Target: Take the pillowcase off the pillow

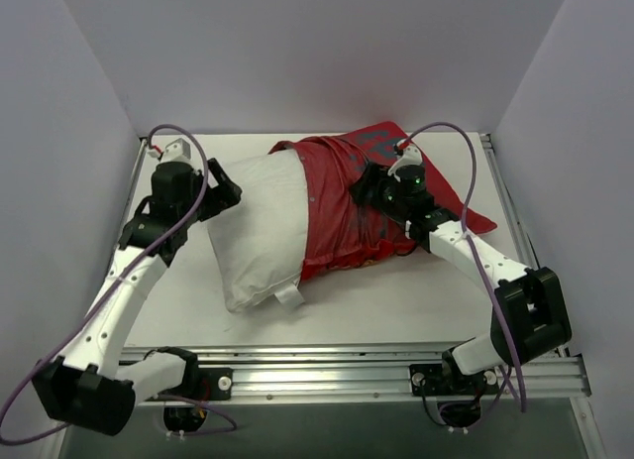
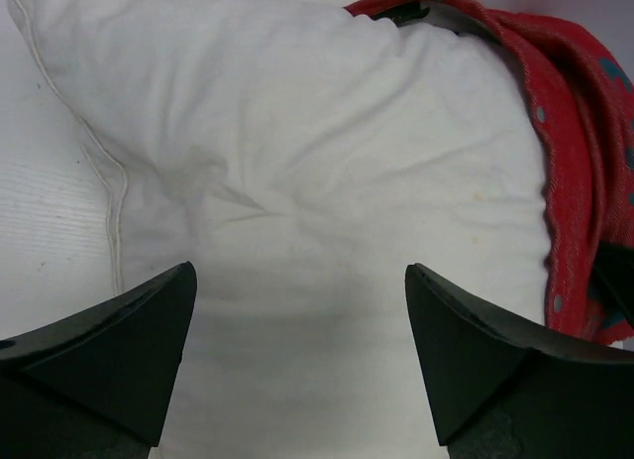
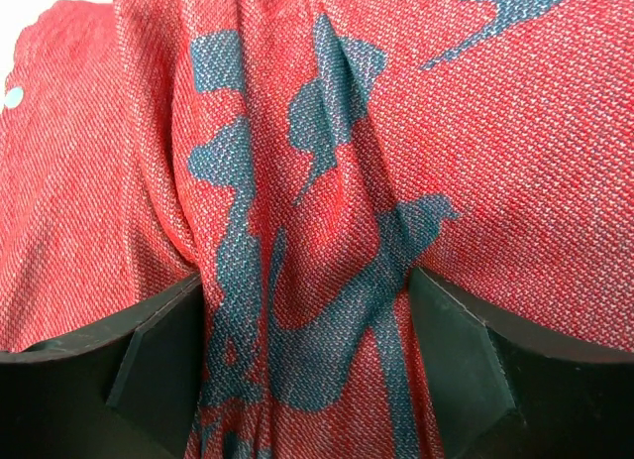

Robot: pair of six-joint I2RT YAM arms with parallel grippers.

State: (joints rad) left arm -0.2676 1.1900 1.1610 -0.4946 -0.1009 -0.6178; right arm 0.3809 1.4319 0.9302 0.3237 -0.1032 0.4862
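On the table (image 1: pixel 396 300), left gripper (image 2: pixel 300 330) hangs wide open, empty, over pillow (image 2: pixel 297 132); right gripper (image 3: pixel 307 330) pinches a pillowcase (image 3: pixel 446 132) fold, apparently to pull it off.

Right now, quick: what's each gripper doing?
Left gripper: open, above the pillow, holding nothing.
Right gripper: closed on a bunched fold of the pillowcase.

White arms (image 1: pixel 124 290), black joints (image 1: pixel 535 315), purple cables (image 1: pixel 443 124), a black wedge-fingered left pincer (image 2: pixel 300 271).
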